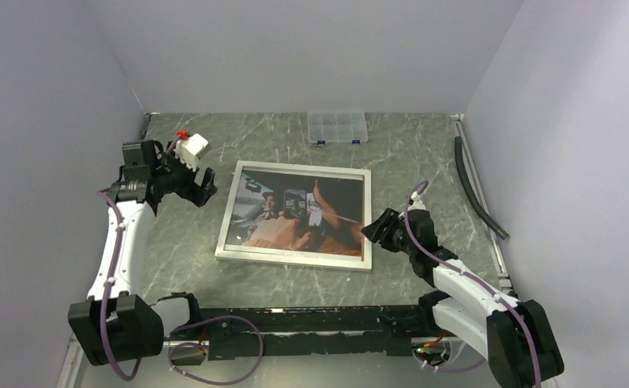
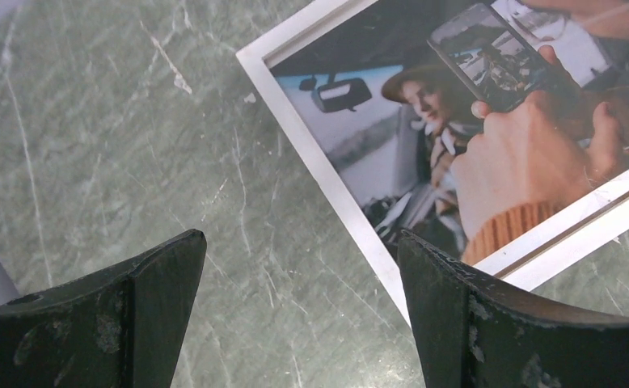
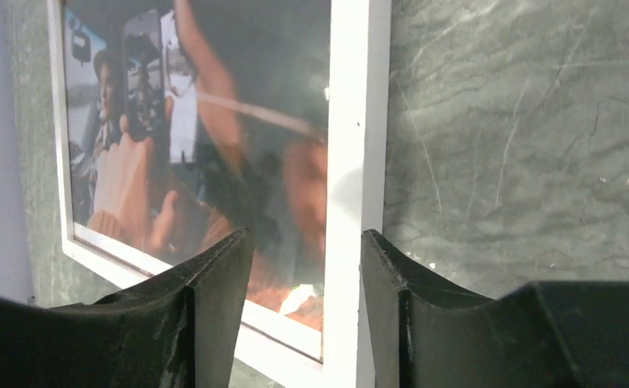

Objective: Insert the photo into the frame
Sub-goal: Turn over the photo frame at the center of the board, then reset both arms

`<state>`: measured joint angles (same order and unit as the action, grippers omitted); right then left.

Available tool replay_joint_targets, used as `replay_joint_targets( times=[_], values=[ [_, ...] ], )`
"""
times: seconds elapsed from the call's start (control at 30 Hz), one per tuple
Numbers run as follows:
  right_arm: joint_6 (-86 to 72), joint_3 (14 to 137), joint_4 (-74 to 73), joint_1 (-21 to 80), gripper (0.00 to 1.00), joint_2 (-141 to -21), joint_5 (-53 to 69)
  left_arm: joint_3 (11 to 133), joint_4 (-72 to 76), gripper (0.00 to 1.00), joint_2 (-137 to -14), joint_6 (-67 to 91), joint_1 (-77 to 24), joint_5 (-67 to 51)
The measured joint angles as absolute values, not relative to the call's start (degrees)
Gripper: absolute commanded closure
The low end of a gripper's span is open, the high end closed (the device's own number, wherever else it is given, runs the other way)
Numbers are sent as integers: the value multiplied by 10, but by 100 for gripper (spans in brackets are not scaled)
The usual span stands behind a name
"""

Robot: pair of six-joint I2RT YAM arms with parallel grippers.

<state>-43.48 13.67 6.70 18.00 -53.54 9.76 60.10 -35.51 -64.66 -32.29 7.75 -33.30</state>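
The frame (image 1: 229,218) lies flat on the green marble table, white front up, with the photo (image 1: 299,214) of people in a car showing behind its pane. My left gripper (image 1: 202,187) is open and empty, above the table just left of the frame's far left corner (image 2: 319,158); the photo (image 2: 457,137) shows beyond my gripper (image 2: 299,307). My right gripper (image 1: 373,229) is open at the frame's right edge. In the right wrist view my gripper (image 3: 307,275) stands with its jaws on either side of the white border (image 3: 358,121), beside the photo (image 3: 214,121), not gripping it.
A small clear compartment box (image 1: 337,127) sits at the back of the table. A black strip (image 1: 473,190) lies along the right wall. Grey walls close in the table on three sides.
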Motion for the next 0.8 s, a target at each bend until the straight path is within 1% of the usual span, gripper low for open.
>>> replay_joint_targets(
  times=[0.23,0.27,0.3,0.43,0.57,0.63,0.8],
  values=[
    [-424,131,106,180,28,-539,80,606,-368,6,-672,-321,101,-347],
    [-422,131,105,180,9,-536,76,607,-369,6,-673,-321,101,-349],
    [-421,131,103,180,1,-534,72,609,-372,6,-675,-319,101,-350],
    [-404,133,79,180,0,-498,41,619,-375,6,-694,-311,104,-353],
    [-357,176,26,180,0,-468,-30,616,-360,6,-731,-286,116,-356],
    [-324,204,25,180,0,-472,-77,598,-329,6,-746,-271,125,-359],
    [-266,243,50,179,0,-536,-228,479,-194,6,-772,-220,145,-367]
  ],
)
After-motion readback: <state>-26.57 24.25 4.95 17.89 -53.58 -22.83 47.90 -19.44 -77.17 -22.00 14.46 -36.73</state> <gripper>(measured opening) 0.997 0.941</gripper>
